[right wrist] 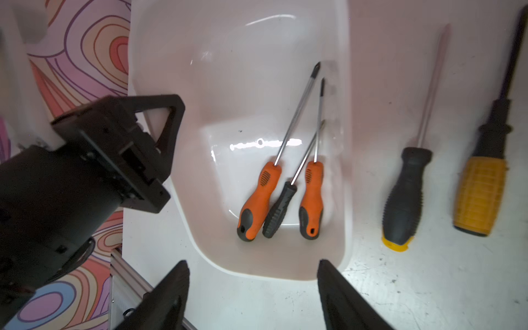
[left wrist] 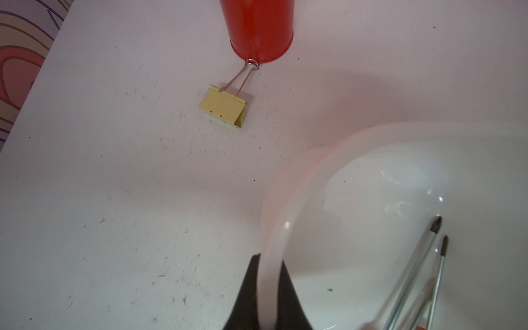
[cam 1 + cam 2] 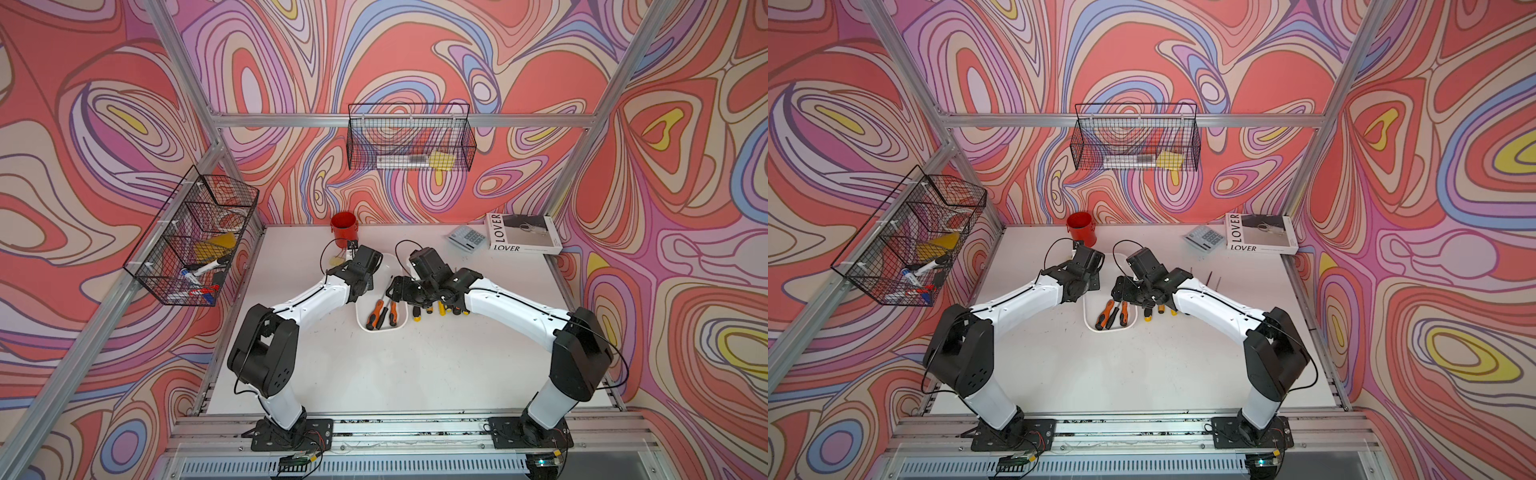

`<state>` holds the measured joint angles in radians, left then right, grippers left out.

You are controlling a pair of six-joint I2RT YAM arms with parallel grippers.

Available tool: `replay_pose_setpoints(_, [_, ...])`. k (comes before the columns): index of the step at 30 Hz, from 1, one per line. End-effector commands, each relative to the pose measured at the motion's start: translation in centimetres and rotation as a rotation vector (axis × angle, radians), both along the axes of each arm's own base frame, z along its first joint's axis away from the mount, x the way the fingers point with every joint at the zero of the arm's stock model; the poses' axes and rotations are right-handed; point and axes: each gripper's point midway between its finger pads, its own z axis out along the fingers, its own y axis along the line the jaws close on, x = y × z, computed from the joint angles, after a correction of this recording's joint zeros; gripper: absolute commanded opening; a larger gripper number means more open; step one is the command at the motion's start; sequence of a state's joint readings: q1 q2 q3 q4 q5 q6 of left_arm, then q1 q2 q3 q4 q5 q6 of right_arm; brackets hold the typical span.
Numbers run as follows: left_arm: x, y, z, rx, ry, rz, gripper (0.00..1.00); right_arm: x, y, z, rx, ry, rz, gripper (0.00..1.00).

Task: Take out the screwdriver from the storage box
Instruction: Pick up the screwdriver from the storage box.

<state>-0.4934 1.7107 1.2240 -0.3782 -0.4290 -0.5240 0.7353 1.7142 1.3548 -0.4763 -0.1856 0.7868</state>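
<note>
**Worktop (image 3: 374, 374), contents listed outward from the storage box**

1. Storage box (image 1: 228, 85): shallow white tub, set lengthwise at mid-worktop, long walls running from near to far.
2. In the box's near end, three tools are laid close together, handles nearest and shafts pointed to the box's far end:
   - an orange-handled screwdriver (image 1: 257, 200);
   - a slim black-handled screwdriver (image 1: 278, 210), placed between the two others;
   - a second orange screwdriver (image 1: 311, 200).
3. Right hand (image 1: 252, 261): held over the storage box, fingers spread wide, nothing gripped.
4. Left hand (image 2: 269, 260): closed tight on the box's rim at its left wall, toward the far corner. One finger is seen inside the wall and one outside.
5. Just beside the box's right wall and parallel to it, a black-and-yellow screwdriver (image 1: 403, 197) and a yellow-handled screwdriver (image 1: 480, 194) are laid on the worktop. Further handles (image 3: 442, 308) in that row are partly hidden under the right arm.
6. Binder clip (image 2: 223, 105): yellow, placed beyond the box's far left corner, its wire loop reaching the cup's foot.
7. Red cup (image 2: 261, 28): stood upright beyond the box's far end, leftward.
8. Calculator (image 3: 467, 239) and book (image 3: 519, 232) lettered LOVER: set side by side beyond the box's far end, well to its right.
9. Wire baskets: hung above and well apart from the box, one on the left wall (image 3: 195, 237), one on the back wall (image 3: 409, 137).
</note>
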Motion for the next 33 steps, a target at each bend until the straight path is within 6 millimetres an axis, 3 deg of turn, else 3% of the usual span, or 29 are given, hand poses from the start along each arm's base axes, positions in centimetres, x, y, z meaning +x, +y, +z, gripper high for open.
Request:
replay_pose_setpoints(1, [0.7,-0.4,0.7,0.016,-0.004,-0.012,0.00,-0.1,1.6,-1.2,0.055,0.042,0.001,0.69])
replay_pose_setpoints(4, [0.7,-0.3,0.8,0.020,-0.007,-0.011,0.00,-0.3,2.1,-1.5,0.062,0.058,0.006,0.66])
replay_pose_setpoints(5, [0.7,-0.3,0.7,0.017,-0.009,-0.008,0.00,-0.3,2.3,-2.8,0.046,0.080,0.006,0.65])
replay_pose_setpoints(15, [0.0,-0.1,0.6,-0.006,-0.004,0.006,0.00,-0.7,3.5,-6.3,0.037,0.149,-0.004,0.61])
replay_pose_setpoints(24, [-0.2,-0.2,0.7,-0.025,-0.010,0.011,0.00,-0.5,4.4,-8.8,0.030,0.183,-0.017,0.58])
replay_pose_setpoints(33, [-0.4,-0.1,0.5,-0.027,-0.012,0.011,0.00,0.5,5.5,-10.3,0.030,0.193,-0.025,0.49])
